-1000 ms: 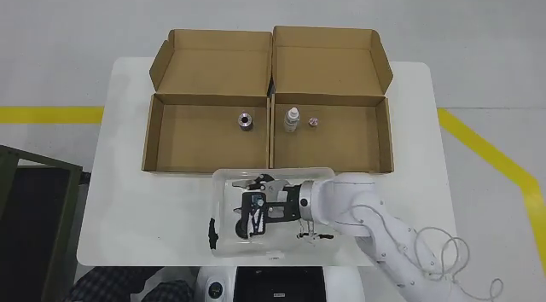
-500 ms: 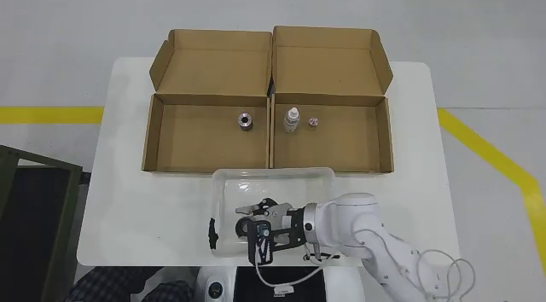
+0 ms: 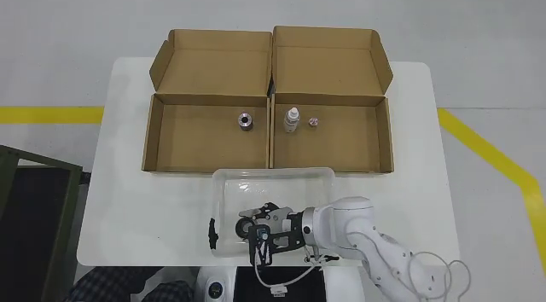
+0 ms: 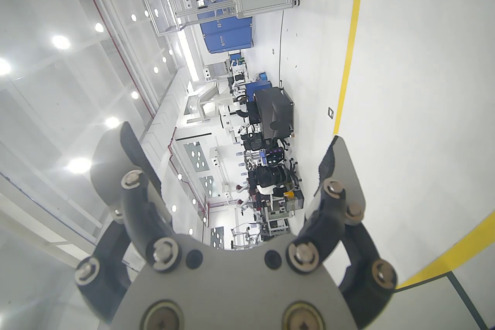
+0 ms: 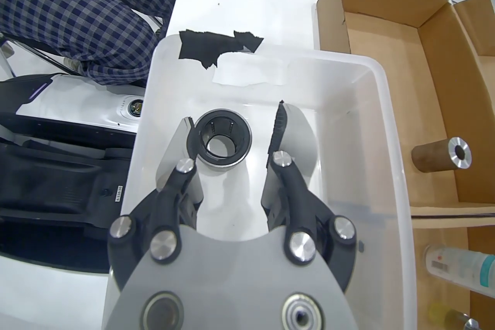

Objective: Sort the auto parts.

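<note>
Above the clear rectangular plastic bin (image 5: 383, 84) (image 3: 273, 174), near the front edge of the white table (image 3: 128, 174): right gripper (image 5: 235, 118) (image 3: 256, 234), jaws about half open, gripping nothing. Below those jaws, flat on the bin floor with its bore facing up: black ring-shaped bearing with a metal outer band (image 5: 220, 142) (image 3: 243, 227), not touching either finger.

On the bin's rim, a torn strip of black tape (image 5: 216, 47) (image 3: 212, 234); just below it on the inner wall, a blank white label (image 5: 247, 72).

Behind the bin, side by side with lids folded back: left brown cardboard box (image 3: 153, 131) and right brown cardboard box (image 3: 384, 131). In the left box, a short metal cylinder with a centre hole (image 3: 244, 120) (image 5: 441, 153), standing on its end. In the right box, a small white bottle (image 3: 292, 119) (image 5: 456, 265) with a teal-banded label, print too small to make out, and near it a small round metal part (image 3: 312, 120).

Left gripper (image 4: 230, 136) off the table, aimed out at the hall, jaws apart and empty.
</note>
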